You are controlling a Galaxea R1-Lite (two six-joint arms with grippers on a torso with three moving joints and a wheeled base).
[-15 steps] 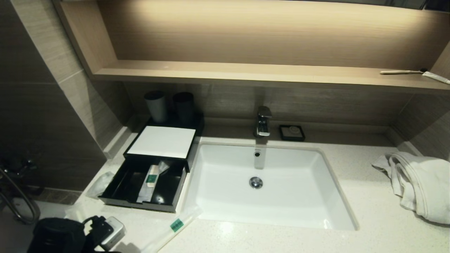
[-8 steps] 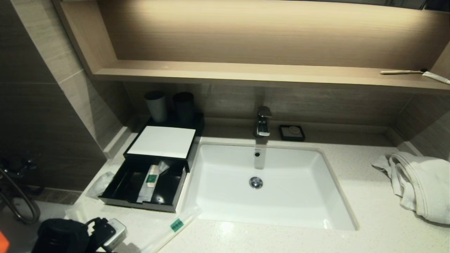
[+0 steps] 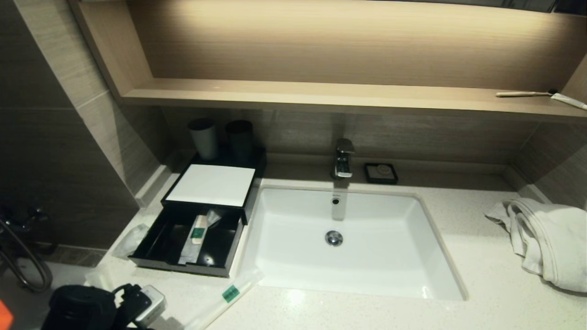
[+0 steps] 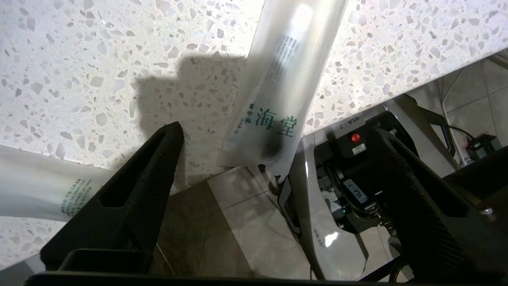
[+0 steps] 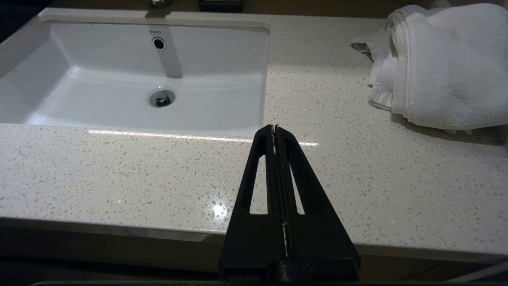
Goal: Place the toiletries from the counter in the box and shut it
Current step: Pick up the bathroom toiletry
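The left gripper (image 4: 278,135), fingers spread, is hovering over a translucent sachet (image 4: 283,87) printed "海堂", overhanging the speckled counter (image 4: 79,59) edge. The right gripper (image 5: 275,128) is resting clenched. The glossy black box (image 3: 188,240) is standing open.

We see a speckled stone counter (image 3: 481,275) | white sink (image 3: 293,256) set in its middle, faucet (image 3: 343,158) at the back edge | wooden shelf (image 3: 321,97) above, lit warmly from overhead | grey tiled wall (image 3: 55,137) beyond the left edge | white towel (image 3: 545,238) at the right edge.
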